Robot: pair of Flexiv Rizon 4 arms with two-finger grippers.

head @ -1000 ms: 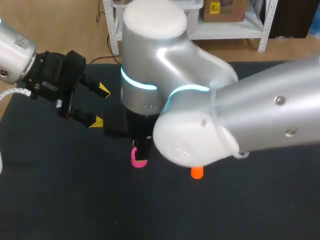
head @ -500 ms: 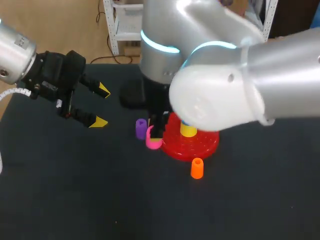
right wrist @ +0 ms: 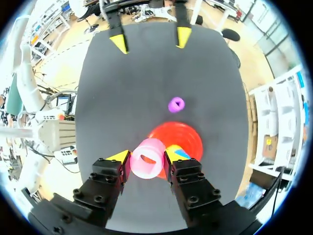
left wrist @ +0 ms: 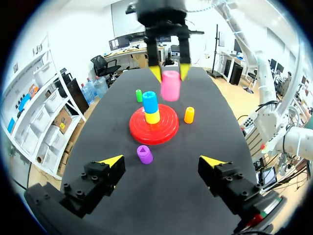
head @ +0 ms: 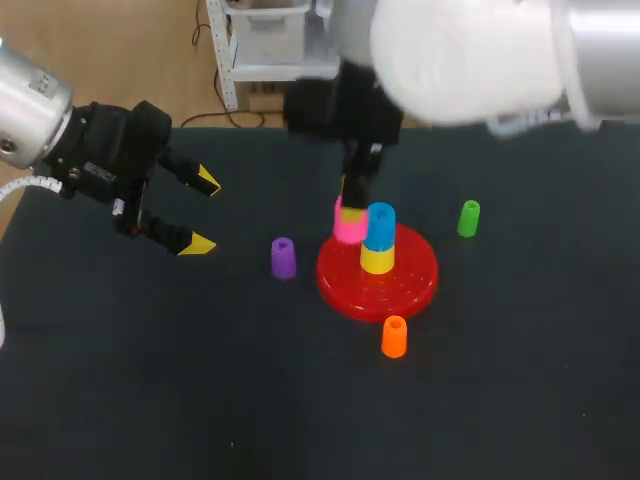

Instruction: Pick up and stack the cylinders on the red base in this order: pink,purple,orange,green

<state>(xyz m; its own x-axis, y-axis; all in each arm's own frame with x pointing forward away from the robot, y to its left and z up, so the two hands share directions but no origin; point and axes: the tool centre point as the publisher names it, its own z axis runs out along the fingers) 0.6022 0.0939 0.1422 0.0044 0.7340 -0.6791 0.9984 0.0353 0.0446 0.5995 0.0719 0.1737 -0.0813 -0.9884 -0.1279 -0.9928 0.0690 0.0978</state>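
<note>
Pink cylinder (left wrist: 170, 85), lifted over red base (head: 410, 285), clamped from both sides in right gripper (right wrist: 147, 157).
It hangs just beside the blue cylinder (head: 380, 222), which sits on the yellow cylinder (head: 377, 258) at the base's middle. Likely hazard: lowered here, it could clip that pair and topple them, or land off-centre. Left gripper (head: 202, 212) is spread wide, empty, well apart.

Dark table (head: 150, 380) is carrying four things directly. Red base (head: 410, 285) is sitting near the middle. Purple cylinder (head: 283, 257) is standing upright to its left, apart from it. Orange cylinder (head: 394, 336) is standing just off the base's near rim. Green cylinder (head: 468, 218) is standing on the far right side, apart.
</note>
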